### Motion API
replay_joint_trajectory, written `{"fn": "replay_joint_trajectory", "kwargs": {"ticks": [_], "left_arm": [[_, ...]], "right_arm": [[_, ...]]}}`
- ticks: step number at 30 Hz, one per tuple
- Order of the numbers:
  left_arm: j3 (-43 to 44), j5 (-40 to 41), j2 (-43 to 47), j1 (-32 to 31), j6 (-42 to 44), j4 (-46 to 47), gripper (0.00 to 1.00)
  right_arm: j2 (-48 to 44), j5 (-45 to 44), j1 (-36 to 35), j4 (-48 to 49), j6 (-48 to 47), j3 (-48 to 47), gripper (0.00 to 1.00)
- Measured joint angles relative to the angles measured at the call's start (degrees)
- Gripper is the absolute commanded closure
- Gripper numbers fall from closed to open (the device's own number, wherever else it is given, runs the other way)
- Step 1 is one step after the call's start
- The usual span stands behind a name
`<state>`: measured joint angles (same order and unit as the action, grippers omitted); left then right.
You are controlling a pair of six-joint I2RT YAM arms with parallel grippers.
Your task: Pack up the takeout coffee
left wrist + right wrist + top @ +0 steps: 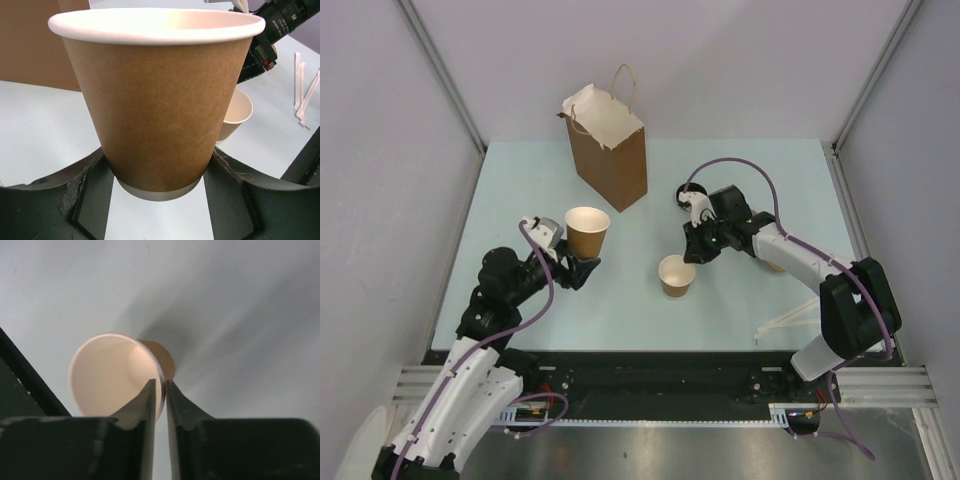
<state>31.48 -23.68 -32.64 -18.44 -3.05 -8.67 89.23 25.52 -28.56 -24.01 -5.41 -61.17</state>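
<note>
Supervisor: Grip state, both sides?

Operator: My left gripper (582,262) is clamped low on the large cup (587,230), fingers (90,200) on either side of its base. The cup is upright and open-topped, over the left-centre of the table (520,190). I judge it is lifted, but I am not certain. My right gripper (160,390) is just above the rim of the small cup (677,276), nearly shut and holding nothing. That cup stands mid-table, apart from the large one.

Supervisor: Step in hand, and how do you do it well?

Operator: My judgement is to carry the large cup to the paper bag (610,160), which stands open at the far side. The hold sits low, so the cup is top-heavy. I would travel slowly, hold it level, arrive above the mouth clear of the twine handles (623,85), then lower straight down. The bag is unsupported, so a nudge could tip it.

Supervisor: Count.

Operator: Cups, two. Bag, one. Wrapped straws (299,80), at least two, on the table to the right.
</note>
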Motion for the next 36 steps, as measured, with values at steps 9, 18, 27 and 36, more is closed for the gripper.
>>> {"fn": "replay_joint_trajectory", "kwargs": {"ticks": [9,18,27,36], "left_arm": [[0.0,0.0,-0.3,0.0,0.0,0.8,0.33],[-0.5,-3.5,0.0,0.0,5.1,2.3,0.28],[-3.8,-6.5,-0.5,-0.8,18.3,7.0,0.29],[-4.6,-5.9,-1.9,-6.4,23.0,10.2,0.29]], "right_arm": [[-2.6,0.2,-0.6,1.1,0.0,0.2,0.27],[-11.8,3.0,0.5,-1.4,3.2,-6.5,0.2],[-13.4,12.7,-0.6,1.3,14.8,-20.7,0.19],[-7.8,13.9,-7.5,3.5,22.7,-20.8,0.25]]}}
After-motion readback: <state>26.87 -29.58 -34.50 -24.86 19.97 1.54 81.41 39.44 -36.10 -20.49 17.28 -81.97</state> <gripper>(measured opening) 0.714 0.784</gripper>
